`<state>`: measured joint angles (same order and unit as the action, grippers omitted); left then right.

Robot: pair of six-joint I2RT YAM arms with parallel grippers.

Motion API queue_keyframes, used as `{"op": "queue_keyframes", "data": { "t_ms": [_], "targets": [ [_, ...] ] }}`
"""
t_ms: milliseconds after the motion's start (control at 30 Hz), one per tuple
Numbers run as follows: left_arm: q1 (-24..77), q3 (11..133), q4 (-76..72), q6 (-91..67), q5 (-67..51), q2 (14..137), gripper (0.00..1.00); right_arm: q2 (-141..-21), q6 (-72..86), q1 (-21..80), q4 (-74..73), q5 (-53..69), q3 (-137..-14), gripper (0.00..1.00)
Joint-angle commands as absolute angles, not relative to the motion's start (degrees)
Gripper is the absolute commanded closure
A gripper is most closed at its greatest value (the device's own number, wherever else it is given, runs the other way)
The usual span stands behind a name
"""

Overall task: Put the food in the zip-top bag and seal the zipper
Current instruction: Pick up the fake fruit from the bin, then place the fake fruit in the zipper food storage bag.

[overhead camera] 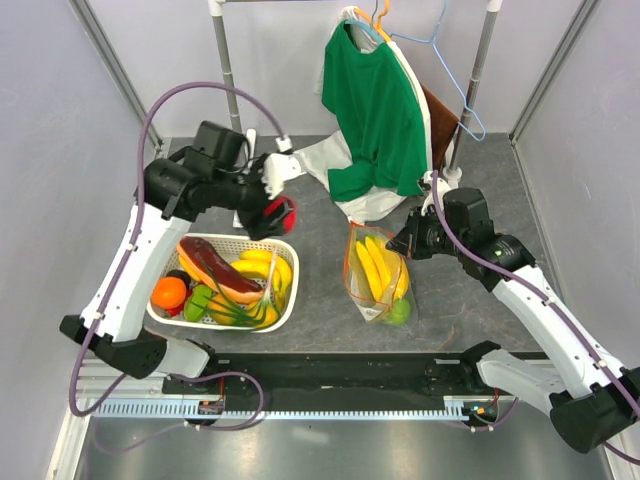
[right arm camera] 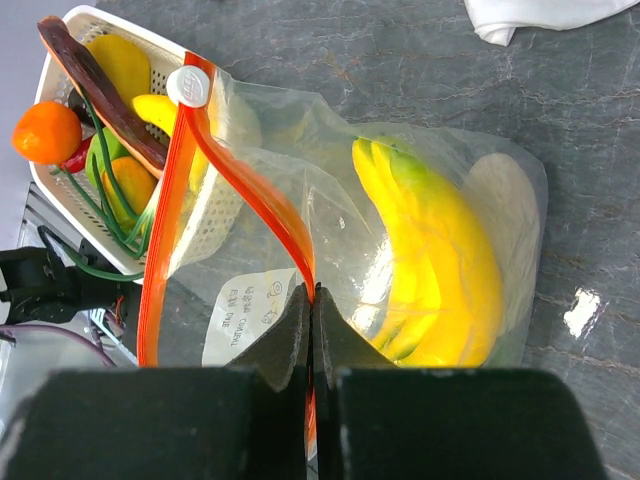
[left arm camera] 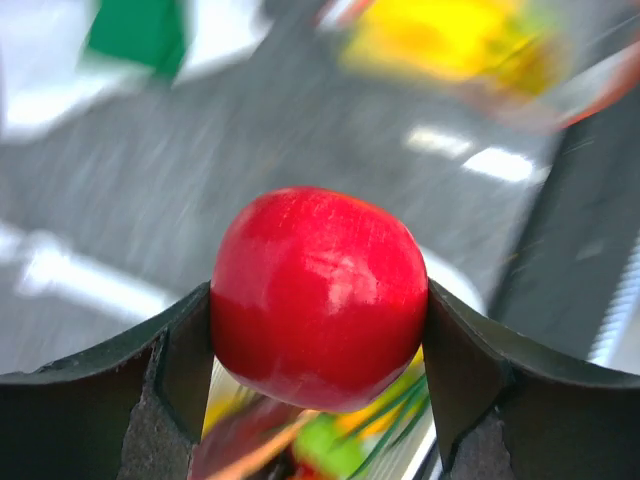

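Left gripper [overhead camera: 272,215], top view: I log it pinching the red apple [overhead camera: 284,212], held in the air above the far rim of the white lattice basket [overhead camera: 290,300]. In the basket I count an orange [overhead camera: 169,293], a dark red-brown piece [overhead camera: 215,265] and further yellow and green fruit. The right gripper [overhead camera: 399,243] sits at the far right edge of the zip-top bag [overhead camera: 360,290], which lies on the grey table [overhead camera: 320,330] just right of the basket, with bananas [overhead camera: 375,265] and a lime [overhead camera: 399,311] inside. A green shirt [overhead camera: 375,110] hangs at the back. Left wrist view: both fingers [left arm camera: 180,360] press the apple's sides; the background is blurred. Right wrist view: I see the right jaws pressed together on the orange-red zipper [right arm camera: 230,170], the bag mouth gaping to the left of the pinch, a white slider [right arm camera: 188,86] at the strip's far end, and a pale label [right arm camera: 245,310] under the plastic.
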<state>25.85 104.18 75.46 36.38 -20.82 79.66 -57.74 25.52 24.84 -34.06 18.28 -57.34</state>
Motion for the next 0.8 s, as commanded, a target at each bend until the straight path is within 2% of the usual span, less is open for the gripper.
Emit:
{"op": "queue_keyframes", "data": {
  "t_ms": [0, 100, 367, 467, 500, 567, 600, 767],
  "targets": [
    [35.14, 112.05, 71.21, 20.14, -35.49, 84.98, 0.48, -57.92, 25.75, 24.70, -32.17, 19.07, -58.44, 1.00],
    [40.75, 114.08, 67.59, 15.74, -39.98, 90.25, 0.45, -57.83, 25.40, 24.70, -32.78, 18.72, -59.24, 1.00],
    [49.73, 117.33, 65.92, 13.97, -39.29, 98.87, 0.41, -56.87, 25.49, 24.70, -32.87, 18.72, -58.27, 1.00],
    [50.27, 116.29, 65.92, 13.62, -36.57, 100.98, 0.32, -56.86, 25.49, 24.70, -32.96, 18.81, -58.44, 1.00],
    [50.27, 115.76, 65.66, 13.28, -35.61, 100.90, 0.23, -56.60, 25.49, 24.61, -33.22, 18.72, -58.53, 1.00],
    [49.93, 113.83, 65.57, 13.45, -33.14, 99.94, 0.14, -56.51, 25.75, 24.70, -33.31, 18.63, -58.71, 1.00],
    [49.66, 113.12, 65.39, 13.45, -32.87, 99.15, 0.01, -56.43, 26.01, 24.70, -33.40, 18.81, -58.62, 1.00],
    [45.28, 110.13, 65.74, 14.41, -30.67, 92.03, 0.00, -56.60, 26.19, 24.70, -33.31, 19.25, -58.36, 1.00]
  ]
}}
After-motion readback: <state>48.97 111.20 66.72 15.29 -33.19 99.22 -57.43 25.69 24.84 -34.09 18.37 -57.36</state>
